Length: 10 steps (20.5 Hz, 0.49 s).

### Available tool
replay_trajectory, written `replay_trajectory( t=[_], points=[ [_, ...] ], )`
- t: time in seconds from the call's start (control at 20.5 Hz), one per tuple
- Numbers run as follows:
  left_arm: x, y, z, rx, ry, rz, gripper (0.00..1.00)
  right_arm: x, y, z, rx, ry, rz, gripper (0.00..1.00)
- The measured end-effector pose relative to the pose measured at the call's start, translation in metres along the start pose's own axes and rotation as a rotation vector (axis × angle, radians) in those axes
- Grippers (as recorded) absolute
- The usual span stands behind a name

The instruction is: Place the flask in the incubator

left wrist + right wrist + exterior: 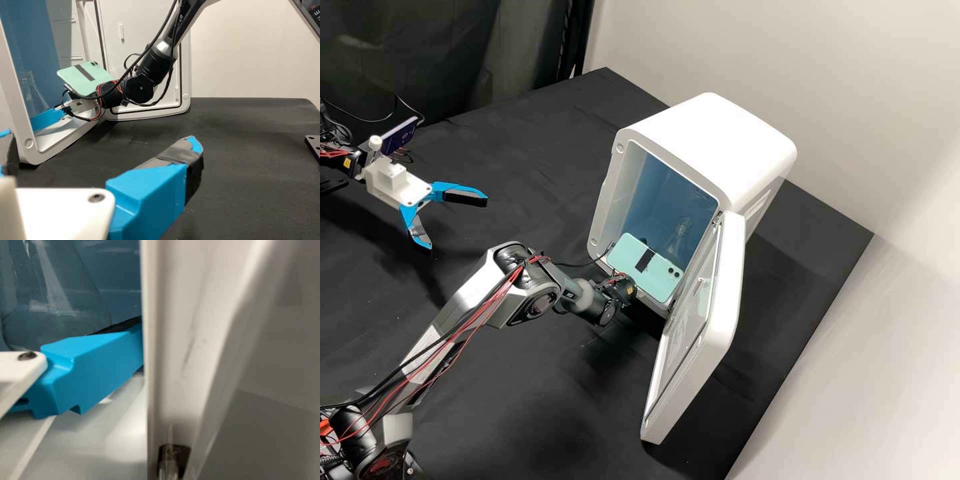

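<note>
A clear glass flask (pixel 683 230) is seen standing inside the open white incubator (pixel 720 153), with the right gripper (pixel 50 117) also inside; its grip cannot be told. The left gripper (pixel 453 220) is held open, well apart. The flask is judged light, slippery and breakable, best taken by its neck.

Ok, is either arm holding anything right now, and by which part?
Left gripper: jaws open over the bench, nothing held. Right gripper is inside the incubator near the flask; whether it grips the flask cannot be told.
</note>
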Motion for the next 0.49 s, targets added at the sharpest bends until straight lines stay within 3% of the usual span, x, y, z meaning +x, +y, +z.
replay_trajectory(
  t=[0.49],
  points=[
    [-0.0002,0.0002,-0.0011,0.0,0.005,0.001,1.0,-0.0044,-0.0039,0.0036,0.009,0.011,0.006,1.0]
  ],
)
